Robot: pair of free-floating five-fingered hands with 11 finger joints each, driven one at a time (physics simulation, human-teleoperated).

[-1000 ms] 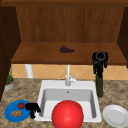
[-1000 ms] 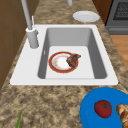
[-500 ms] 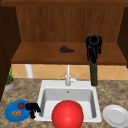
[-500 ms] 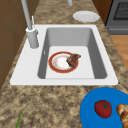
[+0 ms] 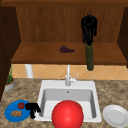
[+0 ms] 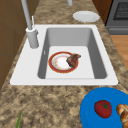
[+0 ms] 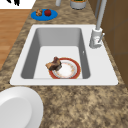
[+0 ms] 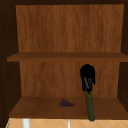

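Observation:
My right hand (image 5: pixel 88 26) hangs fingers down in front of the wooden cabinet's back wall, shut on the top end of a long dark green cucumber (image 5: pixel 89 57). The cucumber dangles upright, its lower end below the shelf's front edge. In the upper view the same hand (image 8: pixel 87 75) holds the cucumber (image 8: pixel 90 106) over the right part of the lower shelf (image 8: pixel 37 107). A small bunch of purple grapes (image 5: pixel 66 49) lies on that shelf, left of the cucumber. My left hand (image 5: pixel 32 108) hovers low by the right edge of the blue plate (image 5: pixel 10 117), fingers relaxed.
The blue plate carries a tomato (image 6: pixel 103 108) and a brown bun (image 6: pixel 122 111). In the sink (image 6: pixel 97 57) lies a red-rimmed plate (image 6: pixel 60 63) with a brown lump (image 6: pixel 73 59). A faucet (image 5: pixel 68 76), a white plate (image 5: pixel 115 115) and a big red round thing (image 5: pixel 67 115) are near.
My right hand has risen with the cucumber and drifted slightly left, from shelf height up to the cabinet's back wall. The left hand has stayed put.

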